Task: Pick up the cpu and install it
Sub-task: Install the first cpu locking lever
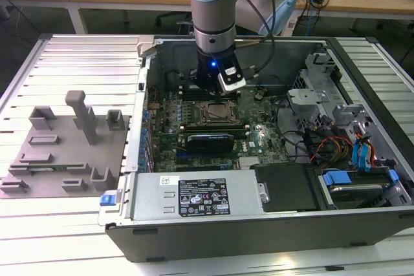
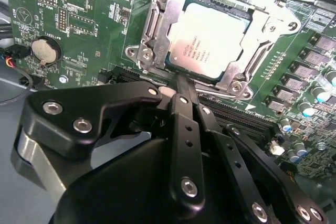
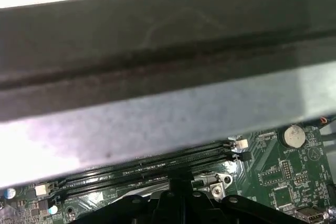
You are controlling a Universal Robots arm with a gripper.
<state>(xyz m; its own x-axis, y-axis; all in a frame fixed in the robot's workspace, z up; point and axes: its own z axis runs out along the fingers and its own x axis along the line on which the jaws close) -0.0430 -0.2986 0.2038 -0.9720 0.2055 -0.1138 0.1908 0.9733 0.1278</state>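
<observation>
My fingers [image 2: 181, 85] are pressed together with nothing between them, tips just beside one edge of the socket frame [image 2: 157, 30]. The cpu [image 2: 207, 40] already lies flat inside that frame, so I carry nothing; I hover above the motherboard [image 1: 259, 137].

We see a ribbed pale metal table [image 1: 77, 56] carrying everything here. On it, toward the exterior view's left, lies a grey fixture plate [image 1: 61, 153] with upright posts. Just beside that, an open computer case [image 1: 272, 224] rests on the same table, filling its middle and right.
</observation>
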